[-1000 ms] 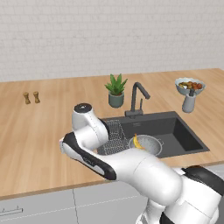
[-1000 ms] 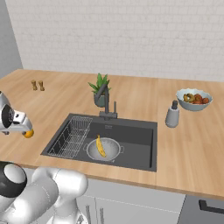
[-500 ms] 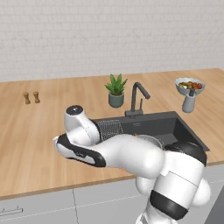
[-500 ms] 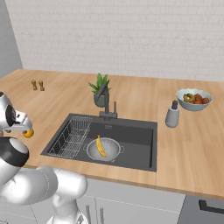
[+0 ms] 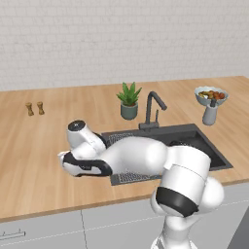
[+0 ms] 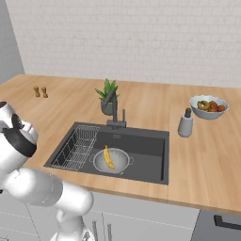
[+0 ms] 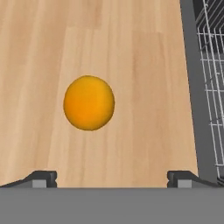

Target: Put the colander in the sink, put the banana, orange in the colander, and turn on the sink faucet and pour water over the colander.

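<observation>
The orange (image 7: pixel 89 103) lies on the wooden counter (image 7: pixel 144 65), just left of the sink's rim. My gripper (image 7: pixel 111 176) hangs above it, open, its dark fingertips (image 7: pixel 40 177) wide apart with the fruit ahead of them and untouched. In the left base view my arm bends low over the counter left of the sink (image 5: pixel 204 146). The silver colander (image 6: pixel 113 161) sits in the sink (image 6: pixel 146 146) with the yellow banana (image 6: pixel 108 156) inside it. The dark faucet (image 6: pixel 114 107) stands behind the basin; no water runs.
A wire rack (image 6: pixel 77 148) fills the sink's left part, close to my hand. Behind the faucet stands a potted plant (image 5: pixel 129 102). A soap dispenser (image 6: pixel 185 124) and a white fruit bowl (image 6: pixel 209 106) are at the right. Two small shakers (image 5: pixel 35 108) stand far left.
My arm has swung left, away from the sink, and lowered over the counter. In the right base view it now covers the orange that showed earlier.
</observation>
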